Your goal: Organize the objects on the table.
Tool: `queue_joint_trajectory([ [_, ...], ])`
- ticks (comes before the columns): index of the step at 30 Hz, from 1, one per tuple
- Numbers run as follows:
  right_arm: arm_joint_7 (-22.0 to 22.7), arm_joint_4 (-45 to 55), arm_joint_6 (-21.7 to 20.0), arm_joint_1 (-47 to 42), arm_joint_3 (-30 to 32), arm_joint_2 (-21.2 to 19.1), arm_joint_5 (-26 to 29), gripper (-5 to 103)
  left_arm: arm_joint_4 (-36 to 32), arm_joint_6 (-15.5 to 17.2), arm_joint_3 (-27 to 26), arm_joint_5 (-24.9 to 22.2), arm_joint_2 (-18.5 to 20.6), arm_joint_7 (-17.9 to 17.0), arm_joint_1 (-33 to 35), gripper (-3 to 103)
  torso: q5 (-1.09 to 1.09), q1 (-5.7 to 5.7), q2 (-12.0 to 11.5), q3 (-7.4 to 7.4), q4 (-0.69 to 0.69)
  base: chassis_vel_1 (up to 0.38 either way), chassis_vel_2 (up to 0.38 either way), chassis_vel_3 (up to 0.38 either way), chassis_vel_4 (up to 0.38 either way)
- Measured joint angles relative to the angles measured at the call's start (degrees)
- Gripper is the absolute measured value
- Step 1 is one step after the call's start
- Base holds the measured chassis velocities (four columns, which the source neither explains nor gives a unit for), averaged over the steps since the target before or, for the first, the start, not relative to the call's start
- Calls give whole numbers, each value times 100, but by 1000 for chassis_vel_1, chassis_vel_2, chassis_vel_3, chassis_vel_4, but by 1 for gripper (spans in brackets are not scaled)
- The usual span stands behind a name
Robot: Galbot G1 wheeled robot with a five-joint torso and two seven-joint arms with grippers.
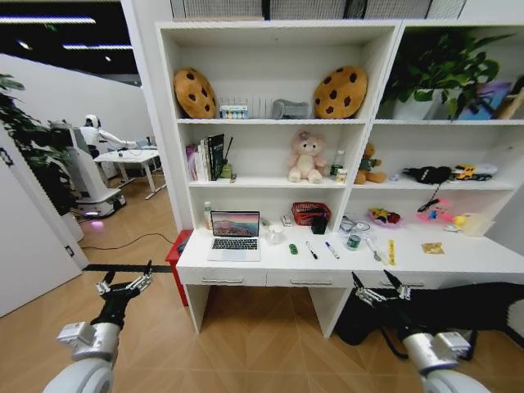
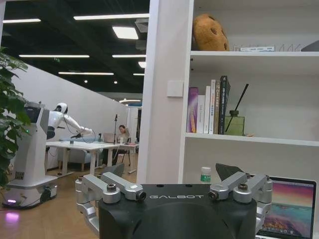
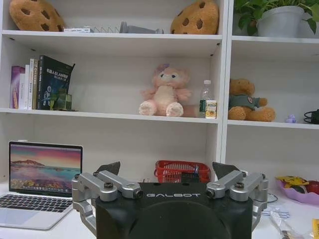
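The open silver laptop (image 1: 235,234) stands at the left of the long white table (image 1: 458,260). Right of it lie a green toy car (image 1: 293,249) and two marker pens (image 1: 312,250) (image 1: 332,250). Further right are a small tin (image 1: 354,241), a yellow strip (image 1: 391,252) and other clutter. My left gripper (image 1: 124,284) is open, above table height and to the left of the table, holding nothing. My right gripper (image 1: 378,288) is open higher than the table's front edge. The wrist views show each open gripper (image 2: 172,172) (image 3: 169,169) with the laptop (image 2: 289,209) (image 3: 42,177) beyond.
Shelves above the table hold cookie cushions, books (image 1: 206,155), plush toys (image 1: 306,157) and a plant (image 1: 442,70). A red basket (image 1: 309,213) sits at the table's back. A red box (image 1: 176,250) and a black bag (image 1: 458,307) are on the floor. Another robot (image 1: 90,164) stands far left.
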Motion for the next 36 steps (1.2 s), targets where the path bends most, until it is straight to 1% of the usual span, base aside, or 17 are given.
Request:
queue_joint_trajectory([
  [36, -78, -57, 24, -42, -19, 94, -20, 100, -39, -66, 64, 79, -80, 44, 63, 100, 0, 0, 0, 0, 0, -4, 4, 6, -6],
])
